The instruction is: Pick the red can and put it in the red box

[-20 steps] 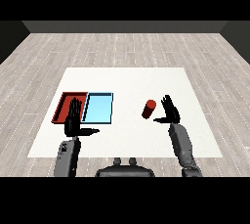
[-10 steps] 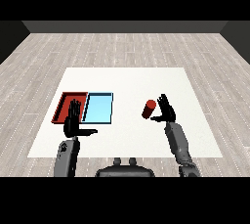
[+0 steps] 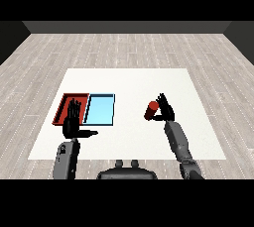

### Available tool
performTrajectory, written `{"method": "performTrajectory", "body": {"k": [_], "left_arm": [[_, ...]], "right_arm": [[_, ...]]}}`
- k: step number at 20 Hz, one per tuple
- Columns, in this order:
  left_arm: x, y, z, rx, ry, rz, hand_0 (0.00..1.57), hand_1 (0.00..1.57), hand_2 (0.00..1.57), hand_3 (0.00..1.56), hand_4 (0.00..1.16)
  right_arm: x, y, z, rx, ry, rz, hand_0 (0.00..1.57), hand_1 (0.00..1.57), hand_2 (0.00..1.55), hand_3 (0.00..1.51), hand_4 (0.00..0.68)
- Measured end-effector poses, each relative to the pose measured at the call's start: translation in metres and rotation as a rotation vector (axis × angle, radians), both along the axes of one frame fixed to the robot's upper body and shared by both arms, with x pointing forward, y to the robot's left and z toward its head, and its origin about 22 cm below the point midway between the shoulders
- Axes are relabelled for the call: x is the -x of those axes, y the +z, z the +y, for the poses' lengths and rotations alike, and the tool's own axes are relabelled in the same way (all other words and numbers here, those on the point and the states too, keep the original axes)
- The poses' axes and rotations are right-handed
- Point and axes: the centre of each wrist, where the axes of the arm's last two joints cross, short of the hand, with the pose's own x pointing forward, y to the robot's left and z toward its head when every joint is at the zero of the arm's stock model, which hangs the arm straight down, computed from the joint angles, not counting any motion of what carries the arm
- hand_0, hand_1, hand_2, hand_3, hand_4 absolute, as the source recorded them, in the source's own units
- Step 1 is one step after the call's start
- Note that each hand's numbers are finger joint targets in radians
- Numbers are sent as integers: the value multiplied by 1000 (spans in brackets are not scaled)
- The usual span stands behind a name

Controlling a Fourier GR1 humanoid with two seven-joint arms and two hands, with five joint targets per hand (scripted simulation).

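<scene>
The red can [image 3: 151, 110] stands on the white surface [image 3: 134, 85], right of centre & well apart from both trays, tilted a bit w/ its top leaning up-right. The right hand [image 3: 165, 111] is just beside it on the can's right side, palm facing the can, fingers [image 3: 161, 100] straight & spread upward, thumb reaching toward the can's lower part. Can't tell if the thumb is actually touching it or only close; nothing is curled round it, so the hand is open & has hold of nothing. The grey right forearm [image 3: 179, 144] runs down to the lower right edge. Over on the left, the red tray [image 3: 65, 105] & light blue tray [image 3: 100, 110] lie side by side, touching along their shared edge, red one on the outside. The left hand [image 3: 73, 122] is up in front of the red tray's near part, covering some of it from here, fingers [image 3: 74, 106] straight & pointing away across the surface, thumb stuck out to the right toward the blue tray's near corner. Open too, holding nothing. Can't tell whether it's resting on the tray or above it. Left forearm [image 3: 66, 158] comes up from the lower left. Grey plank floor [image 3: 124, 47] all round the surface.
</scene>
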Motion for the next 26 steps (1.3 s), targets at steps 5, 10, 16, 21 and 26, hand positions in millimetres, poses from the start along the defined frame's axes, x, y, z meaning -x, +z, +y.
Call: {"method": "performTrajectory", "body": {"k": [5,10,16,21,26], "left_arm": [[-1,-1,-2,7,-2,9,0,0,0,0,0],[-2,-3,-8,6,1,4,0,0,0,0,0],[5,-2,-6,5,2,11,0,0,0,0,0],[0,-3,-4,8,5,9,0,0,0,0,0],[-6,2,-4,7,4,8,0,0,0,0,0]], "right_arm": [[-2,-2,8,11,-15,19,0,0,0,0,0],[-4,-6,5,23,-20,29,0,0,0,0,0],[-2,-13,18,26,-10,29,0,0,0,0,0],[-13,-6,27,15,9,43,0,0,0,0,0],[-11,-8,28,15,8,44,0,0,0,0,0]]}}
